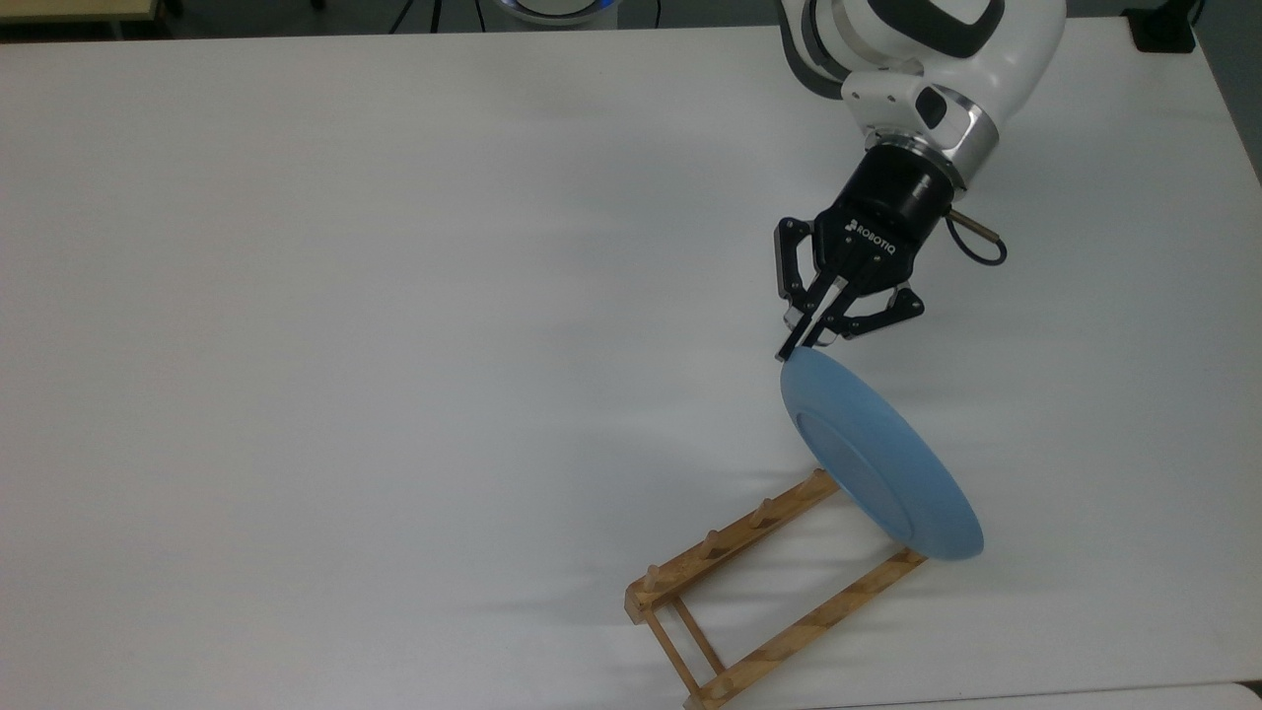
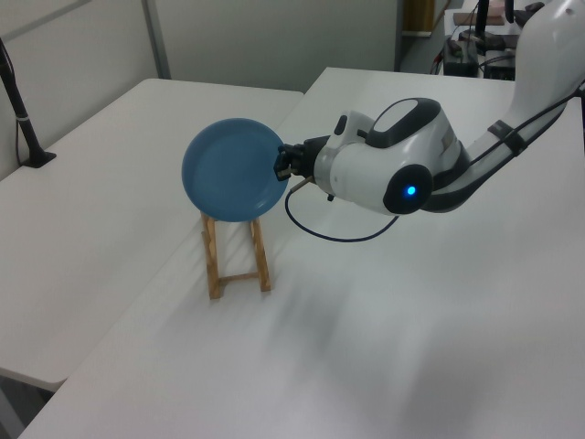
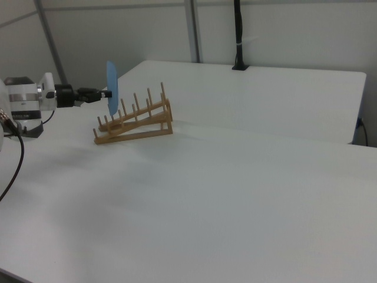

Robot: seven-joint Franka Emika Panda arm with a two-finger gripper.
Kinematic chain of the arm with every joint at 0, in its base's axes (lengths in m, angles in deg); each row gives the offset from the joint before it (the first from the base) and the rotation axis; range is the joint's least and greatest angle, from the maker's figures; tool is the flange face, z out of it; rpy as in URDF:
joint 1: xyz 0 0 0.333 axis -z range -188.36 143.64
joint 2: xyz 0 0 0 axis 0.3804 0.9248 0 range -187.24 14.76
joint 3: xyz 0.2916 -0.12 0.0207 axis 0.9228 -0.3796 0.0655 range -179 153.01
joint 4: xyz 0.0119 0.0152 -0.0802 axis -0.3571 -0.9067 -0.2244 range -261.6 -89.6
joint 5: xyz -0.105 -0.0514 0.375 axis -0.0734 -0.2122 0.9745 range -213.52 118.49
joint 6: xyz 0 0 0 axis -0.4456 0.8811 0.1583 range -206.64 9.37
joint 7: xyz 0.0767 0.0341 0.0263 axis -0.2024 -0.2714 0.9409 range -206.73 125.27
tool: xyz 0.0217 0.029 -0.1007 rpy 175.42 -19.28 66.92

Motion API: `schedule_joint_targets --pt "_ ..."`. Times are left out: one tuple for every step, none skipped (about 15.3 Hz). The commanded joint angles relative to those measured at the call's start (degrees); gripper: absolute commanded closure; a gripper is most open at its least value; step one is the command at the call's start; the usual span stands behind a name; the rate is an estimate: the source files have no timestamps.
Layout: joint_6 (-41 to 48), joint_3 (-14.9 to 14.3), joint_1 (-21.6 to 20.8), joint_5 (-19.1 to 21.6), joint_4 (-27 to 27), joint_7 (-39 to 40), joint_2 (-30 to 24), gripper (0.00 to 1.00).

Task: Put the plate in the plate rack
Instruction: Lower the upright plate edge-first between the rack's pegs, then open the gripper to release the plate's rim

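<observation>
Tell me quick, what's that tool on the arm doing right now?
Tool: shut on the rim of the blue plate, holding it on edge above the wooden rack.

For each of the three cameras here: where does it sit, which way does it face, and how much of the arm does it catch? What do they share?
Top view: overhead, looking down on the table; wrist and end effector.
Left view: raised, beyond the rack's end, facing the plate's face; forearm, wrist.
Right view: raised, side-on; plate edge-on, wrist at the right view's left.
Shared: all three show the plate held upright at the rack's end.
</observation>
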Motion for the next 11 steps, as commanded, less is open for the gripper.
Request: schedule_joint_targets --pt "1.06 -2.18 -2.75 -1.40 4.66 -0.72 3.35 1.00" --pt "1.14 -2.35 -3.19 -1.41 5.36 -0.72 3.97 1.00" --pt "1.06 -2.79 -3.63 -1.75 5.80 -0.72 4.67 1.00" --pt "1.06 -3.05 -3.81 -2.19 6.59 -0.72 5.64 1.00" --pt "1.14 -3.06 -4.33 -2.81 7.29 -0.63 6.78 1.00" --pt "1.14 -3.14 -4.42 -3.07 7.30 -0.63 6.96 1.00" --pt "1.14 -3.14 -4.42 -3.08 7.30 -0.63 7.05 1.00" --pt "1.14 -3.14 -4.42 -3.16 7.21 -0.63 7.40 1.00" --pt "1.23 -3.14 -4.51 -3.60 7.21 -0.63 7.84 1.00" --pt "1.23 -3.14 -4.43 -4.13 7.13 -0.72 8.02 1.00" --pt "1.23 -3.14 -4.42 -4.13 6.95 -0.72 8.02 0.88"
